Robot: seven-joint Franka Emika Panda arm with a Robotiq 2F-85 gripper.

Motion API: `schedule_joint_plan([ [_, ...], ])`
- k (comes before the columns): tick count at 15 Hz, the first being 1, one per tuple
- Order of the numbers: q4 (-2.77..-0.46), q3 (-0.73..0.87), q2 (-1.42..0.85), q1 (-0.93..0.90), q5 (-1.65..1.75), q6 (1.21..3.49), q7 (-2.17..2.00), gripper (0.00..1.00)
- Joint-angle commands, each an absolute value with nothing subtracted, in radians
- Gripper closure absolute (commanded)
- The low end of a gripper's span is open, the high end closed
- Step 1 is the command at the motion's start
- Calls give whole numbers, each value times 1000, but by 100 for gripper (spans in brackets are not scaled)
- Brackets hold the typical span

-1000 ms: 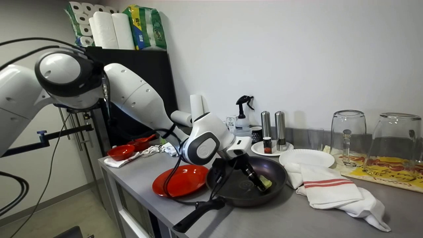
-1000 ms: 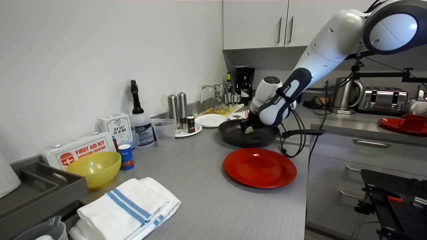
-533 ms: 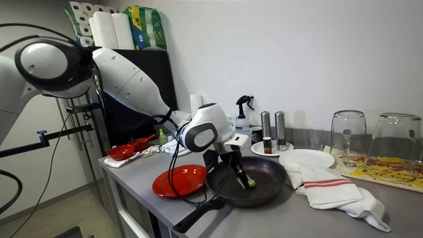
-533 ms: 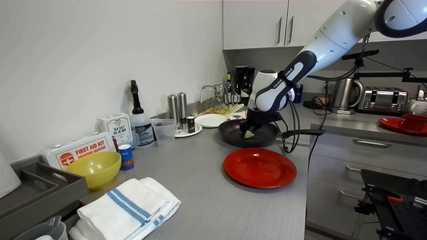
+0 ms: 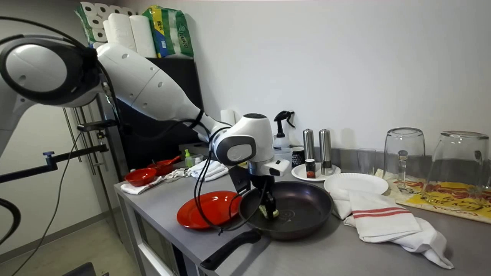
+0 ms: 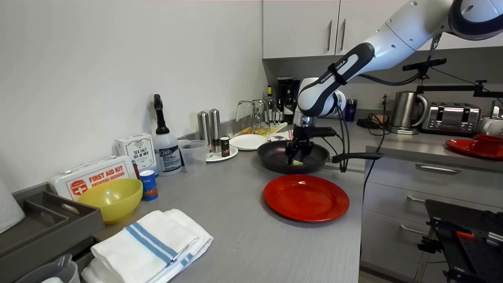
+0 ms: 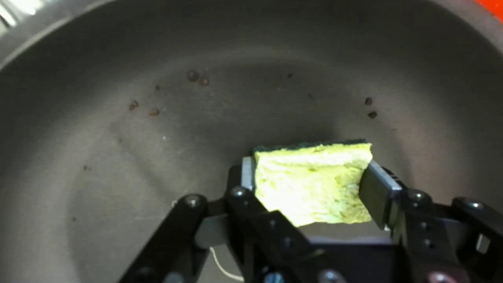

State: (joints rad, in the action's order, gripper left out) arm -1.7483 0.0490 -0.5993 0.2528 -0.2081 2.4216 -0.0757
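Grey countertop [image 5: 318, 255] runs along a white wall [image 5: 345, 69], seen in an exterior view. From left to right sit a red bowl [image 5: 140, 177], a red plate [image 5: 205, 211], then a frying pan [image 5: 307, 207], where the gripper [image 7: 313, 183] clasps a yellow sponge [image 7: 310, 186], low inside the pan; whether it touches the bottom is unclear. The grasp looks settled, while brown crumbs [image 7: 192, 75] are left on the pan's floor in the wrist view. Farther right lie a striped towel [image 5: 383, 222] and two glass jugs [image 5: 402, 165].
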Motion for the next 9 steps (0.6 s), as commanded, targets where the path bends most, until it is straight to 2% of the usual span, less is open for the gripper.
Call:
schedule_joint_plan([
  [1,-1697,82,-637,237,-185,2236,-93,61],
  [9,-1732,273,-668,68,203,2473,-249,61],
])
